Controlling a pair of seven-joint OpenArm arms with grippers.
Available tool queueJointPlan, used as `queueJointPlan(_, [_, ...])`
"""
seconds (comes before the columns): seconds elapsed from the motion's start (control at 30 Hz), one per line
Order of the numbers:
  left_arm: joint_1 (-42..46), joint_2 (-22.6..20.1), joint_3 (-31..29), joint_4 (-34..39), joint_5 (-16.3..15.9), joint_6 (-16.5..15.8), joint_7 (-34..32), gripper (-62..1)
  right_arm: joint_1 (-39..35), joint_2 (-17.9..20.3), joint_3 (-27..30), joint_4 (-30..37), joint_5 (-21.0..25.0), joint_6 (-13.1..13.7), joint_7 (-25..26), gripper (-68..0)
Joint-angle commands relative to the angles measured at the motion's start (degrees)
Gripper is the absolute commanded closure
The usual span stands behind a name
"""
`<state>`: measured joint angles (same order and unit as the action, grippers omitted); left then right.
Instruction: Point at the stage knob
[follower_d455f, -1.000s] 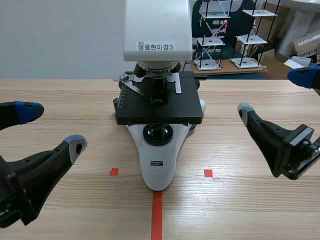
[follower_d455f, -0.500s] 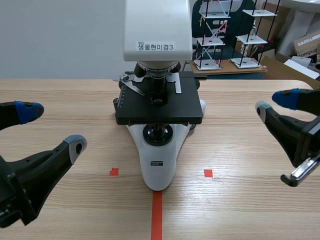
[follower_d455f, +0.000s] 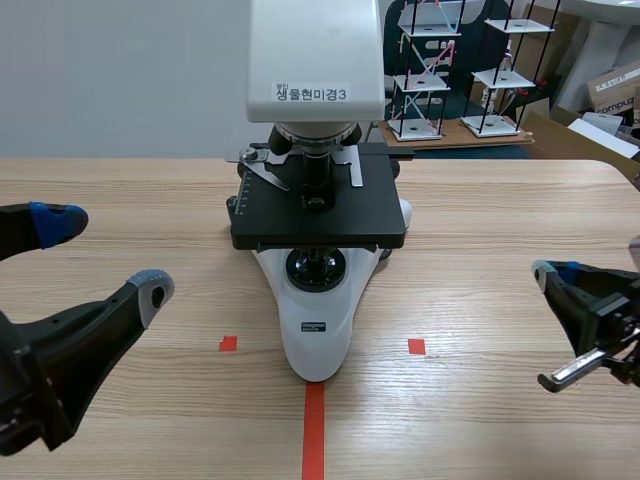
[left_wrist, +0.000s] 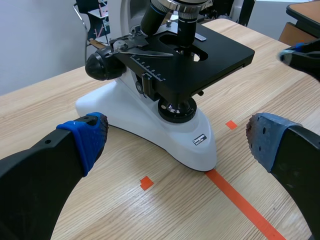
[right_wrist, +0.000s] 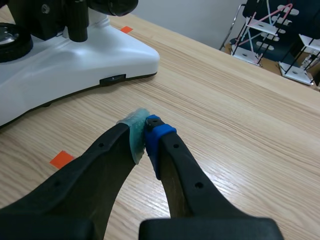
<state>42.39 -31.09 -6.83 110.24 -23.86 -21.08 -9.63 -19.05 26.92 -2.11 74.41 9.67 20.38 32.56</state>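
A white microscope (follower_d455f: 315, 330) with a black stage (follower_d455f: 320, 215) stands at the table's middle. In the right wrist view its base (right_wrist: 75, 60) lies ahead and to the left of my right gripper (right_wrist: 145, 132). The black stage knob (right_wrist: 78, 27) hangs down beside the stage there. My right gripper (follower_d455f: 550, 270) is shut on nothing, low over the table to the right of the microscope, a good way from the knob. My left gripper (follower_d455f: 105, 255) stands wide open to the left of the microscope. In the left wrist view, the left gripper (left_wrist: 177, 137) has the microscope (left_wrist: 150, 115) ahead between its fingers, untouched.
Black and white shelf models (follower_d455f: 425, 70) and a cardboard box (follower_d455f: 615, 90) stand behind the table at the back right. A black focus knob (left_wrist: 102, 65) sticks out from the microscope's left side. Bare wood lies between my right gripper and the microscope base.
My right gripper's fingers have closed together, and it has dropped lower and toward the table's near right. The left arm has not moved.
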Motion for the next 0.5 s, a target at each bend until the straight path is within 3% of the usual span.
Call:
queueJointPlan(0.0, [0.44, 0.44, -0.26, 0.28, -0.39, -0.02, -0.79, -58.1, 3.3, 0.22, -0.74, -0.15, 0.09, 0.02, 1.53, 0.0])
queueJointPlan(0.3, [0.44, 0.44, -0.26, 0.28, -0.37, -0.02, -0.74, -58.1, 17.05, -0.42, -9.2, -12.52, -1.2, 0.66, 7.5, 0.0])
queueJointPlan(0.47, [0.44, 0.44, -0.26, 0.28, -0.37, -0.02, 0.48, -58.1, 22.47, -2.84, -11.61, -15.87, -8.15, 1.95, 8.94, 0.0])
